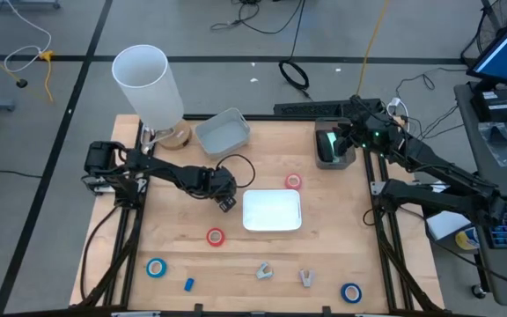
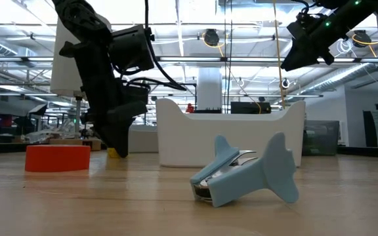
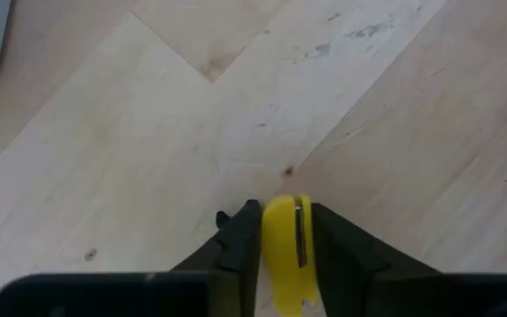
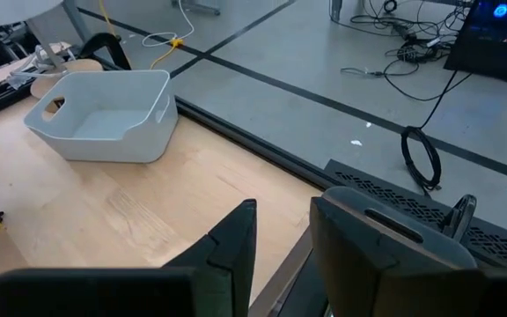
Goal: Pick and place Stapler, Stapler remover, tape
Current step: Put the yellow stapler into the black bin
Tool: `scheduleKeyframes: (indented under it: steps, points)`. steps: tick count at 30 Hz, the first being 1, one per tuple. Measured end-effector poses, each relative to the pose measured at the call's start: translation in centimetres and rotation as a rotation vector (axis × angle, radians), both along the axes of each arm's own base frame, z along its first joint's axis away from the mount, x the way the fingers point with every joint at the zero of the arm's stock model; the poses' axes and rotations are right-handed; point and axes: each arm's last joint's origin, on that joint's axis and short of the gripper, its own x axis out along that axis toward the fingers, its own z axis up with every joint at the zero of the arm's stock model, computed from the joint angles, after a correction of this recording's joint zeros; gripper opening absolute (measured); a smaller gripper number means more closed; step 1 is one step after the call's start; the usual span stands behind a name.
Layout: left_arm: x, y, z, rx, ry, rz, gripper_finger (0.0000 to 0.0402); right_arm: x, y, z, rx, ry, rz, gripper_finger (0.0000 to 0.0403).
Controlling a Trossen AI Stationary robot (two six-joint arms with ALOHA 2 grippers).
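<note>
**Count on the worktop**

Four tape rolls: two red [image 1: 293,181] [image 1: 215,236], two blue [image 1: 156,268] [image 1: 351,292]. Two pale blue staple removers [image 1: 263,271] [image 1: 307,278]. Two grey bins [image 1: 223,131] [image 1: 271,211]. One small solid blue piece [image 1: 188,284]. One small yellow piece [image 3: 282,251]

Pale wooden table [image 1: 183,255], planked, smooth and matt, with faint grain and small knots. Smooth matt plastic for the far grey bin [image 1: 223,131] and the white tray [image 1: 272,210]. Light-blue moulded plastic with a bright metal core on the near staple remover [image 2: 245,172]. Matt red tape roll [image 2: 58,158]. Glossy yellow plastic piece [image 3: 282,255] with a thin metal strip, pinched by the matt black left claw [image 3: 280,242]. Polished grey concrete floor [image 1: 218,35].
</note>
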Motion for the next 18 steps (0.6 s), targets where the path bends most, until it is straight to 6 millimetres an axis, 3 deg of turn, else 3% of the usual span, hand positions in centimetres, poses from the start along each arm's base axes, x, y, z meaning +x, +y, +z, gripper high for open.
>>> scheduleKeyframes:
  steps: [4,9,13,18]
  points:
    - [-0.1,-0.1,0.7,-0.038,-0.033,-0.010,0.0060,0.0,0.0,0.1,-0.004,-0.006,0.000,0.0100]
    - [-0.4,-0.3,2.5,-0.081,-0.101,-0.018,0.0068,0.0,0.0,0.1,-0.005,-0.012,0.004,0.0100]
    - [-0.9,-0.3,4.7,-0.107,-0.196,-0.004,0.0085,0.3,0.1,0.4,0.006,-0.060,0.081,0.0100]
    - [-1.4,-0.4,8.6,-0.127,-0.418,-0.012,0.0089,1.2,0.4,1.5,0.005,-0.209,0.307,0.0100]
